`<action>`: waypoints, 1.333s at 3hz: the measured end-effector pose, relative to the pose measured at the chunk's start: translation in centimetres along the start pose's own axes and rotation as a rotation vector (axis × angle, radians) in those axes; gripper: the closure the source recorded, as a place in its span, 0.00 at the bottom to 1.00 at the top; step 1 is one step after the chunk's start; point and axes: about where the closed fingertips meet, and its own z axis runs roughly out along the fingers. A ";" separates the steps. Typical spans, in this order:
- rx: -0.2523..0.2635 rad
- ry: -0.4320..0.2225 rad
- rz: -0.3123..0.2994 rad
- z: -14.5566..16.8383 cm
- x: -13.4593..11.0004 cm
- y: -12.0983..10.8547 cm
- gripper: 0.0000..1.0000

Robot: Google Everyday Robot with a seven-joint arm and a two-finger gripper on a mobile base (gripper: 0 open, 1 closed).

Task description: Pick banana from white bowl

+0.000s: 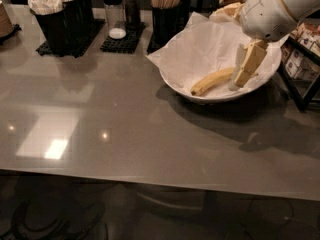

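Note:
The white bowl (182, 84), lined with crinkled white paper, stands at the back right of the grey table. The yellow banana (210, 82) lies in its front part, with its dark tip pointing front-left. My gripper (239, 83) hangs down from the white arm (280, 6) into the bowl, at the banana's right end. Its pale yellow fingers (251, 64) stand wide apart, open, with the tips down at the banana. I cannot tell whether they touch it.
Black holders with white utensils (55, 14) and wooden sticks (165, 11) stand along the back edge, with shakers (117, 9) between them on a black mat. A dark rack with packets (305, 59) stands right of the bowl. The grey tabletop (115, 129) stretches to the front and left.

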 end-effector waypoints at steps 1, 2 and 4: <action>-0.008 -0.003 0.027 2.4 5.1 -3.9 0.00; -0.003 -0.006 0.031 2.6 5.5 -4.4 0.00; -0.004 -0.006 0.031 2.7 5.5 -4.4 0.21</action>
